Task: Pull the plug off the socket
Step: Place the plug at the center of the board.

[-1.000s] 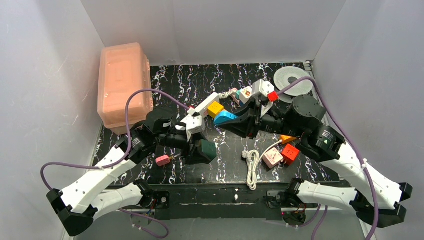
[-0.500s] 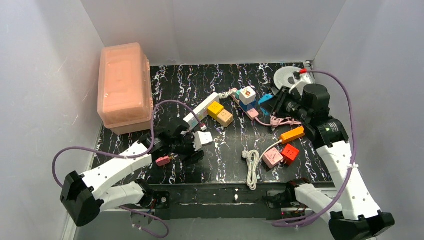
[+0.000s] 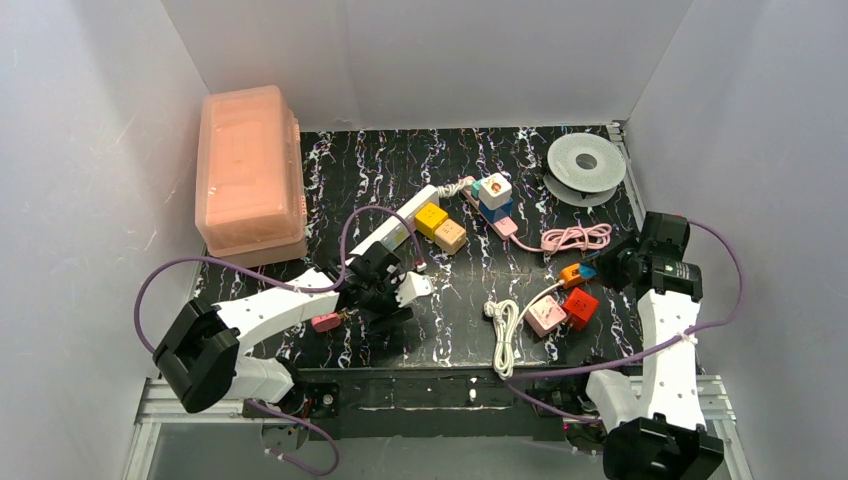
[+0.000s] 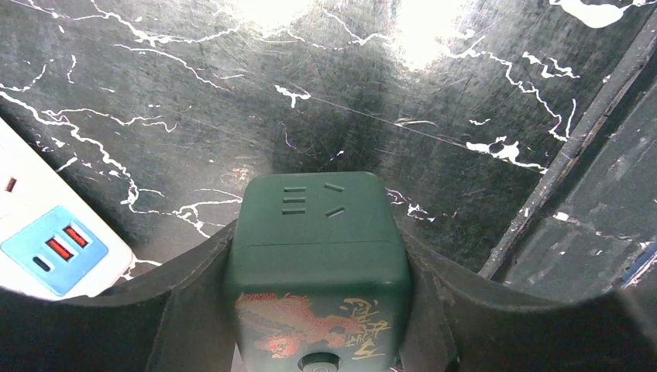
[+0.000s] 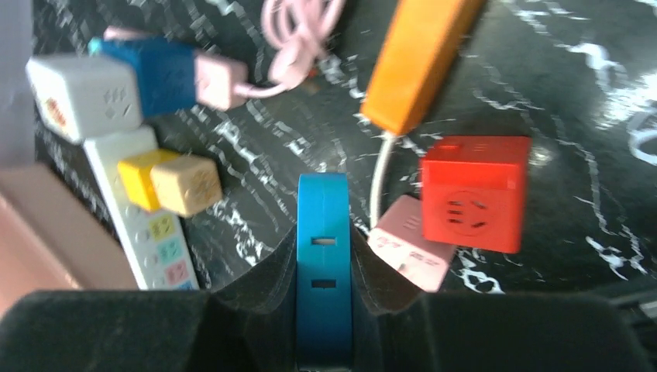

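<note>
Cf. a sec ago, both arms are being drawn back from the centre of the bench [image 3: 400, 160] toward their own sides. The L pincer [image 4: 318, 236], then high above the bench, is now being kept just off the near end of the socket. The R pincer [image 5: 324, 240] is being parked by the orange block [image 3: 572, 272] on the right. The L pincer is being kept clamped on a dark green cube plug [image 4: 318, 267], one finger per side, and the R pincer is being kept closed on a slim blue plug [image 5: 324, 310]. In the L wrist view no contact btwn green cube and socket is being shown: bare bench is being seen ahead of the cube, w/ only the socket's end outlet, a blue face [image 4: 48, 248], at the left edge. So the pull is being judged as done for this plug, and setting it down is prob. what's left. A yellow cube [image 3: 431, 216] and a beige cube [image 3: 450, 236] are sitting against the socket's right flank; whether they're plugged in cannot be told. The socket is lying flat, faces up, left of bench centre. Its long axis is running diagonally from near-left to far-right, w/ the white cord [image 3: 455, 186] end being pointed far-right.
</note>
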